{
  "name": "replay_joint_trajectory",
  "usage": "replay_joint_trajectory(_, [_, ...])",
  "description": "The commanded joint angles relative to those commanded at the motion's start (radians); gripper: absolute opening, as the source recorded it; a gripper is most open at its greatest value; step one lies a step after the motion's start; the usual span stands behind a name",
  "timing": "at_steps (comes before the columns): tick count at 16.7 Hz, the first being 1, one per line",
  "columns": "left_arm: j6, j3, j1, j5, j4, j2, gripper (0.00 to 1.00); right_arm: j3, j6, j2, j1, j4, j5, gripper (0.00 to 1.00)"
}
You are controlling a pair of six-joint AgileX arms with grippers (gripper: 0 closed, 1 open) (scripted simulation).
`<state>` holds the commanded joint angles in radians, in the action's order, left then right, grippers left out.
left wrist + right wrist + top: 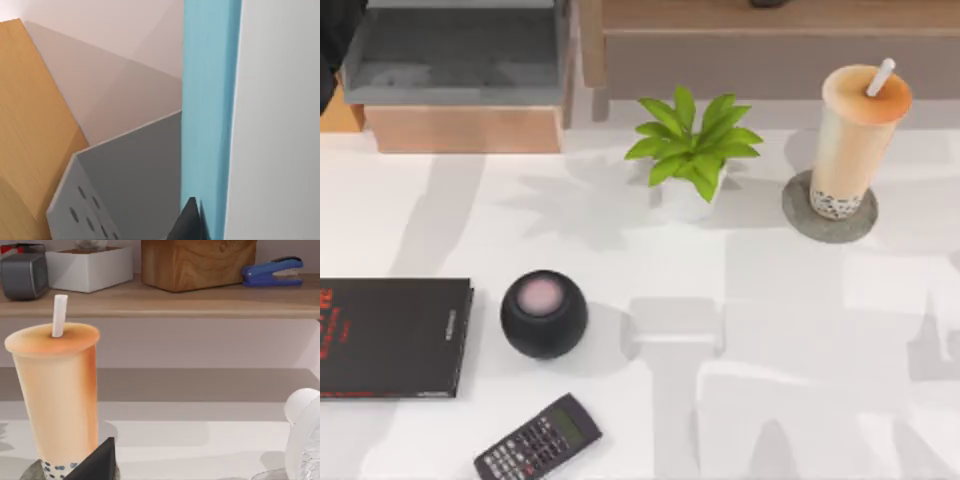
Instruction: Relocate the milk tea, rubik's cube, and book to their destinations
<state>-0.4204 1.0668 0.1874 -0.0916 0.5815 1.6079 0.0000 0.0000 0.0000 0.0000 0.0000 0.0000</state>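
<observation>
Milk tea (858, 135): stands upright on a round grey coaster (830, 212) at the right rear of the table (770, 330); white straw (880, 76) up, dark pearls at the bottom.
Book (210, 115): teal-blue cover seen close in the left wrist view, upright beside a grey perforated holder (130, 185) and a wooden panel (30, 125).
Left gripper: one dark fingertip (189, 222) lies against the teal cover; whether the jaws clamp the book cannot be told.
Right gripper: one dark fingertip (97, 462) shows in front of the cup's base in the right wrist view; jaw width cannot be told.
Table, left: thin black book (392, 337) with red marks, flat at the left edge; dark round speaker (544, 313) just beside it; calculator (538, 440) near the front.
Table, rear: potted plant (692, 150) in the middle; grey tray (460, 55) on a wooden box at the left.
Shelf (165, 300): behind the cup, carrying a blue stapler (272, 271), a wooden block (197, 262) and a white box (90, 267).
</observation>
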Motion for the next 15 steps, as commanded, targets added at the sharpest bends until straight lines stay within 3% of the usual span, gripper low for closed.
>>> replay_joint_trajectory(10, [-0.832, -0.761, -0.077, 0.046, -0.027, -0.488, 0.00, 0.000, 0.000, 0.000, 0.000, 0.000, 0.000, 1.00])
replay_joint_trajectory(15, [-1.081, -1.051, -0.108, 0.051, -0.036, -0.598, 0.00, 0.000, 0.000, 0.000, 0.000, 0.000, 0.000, 1.00])
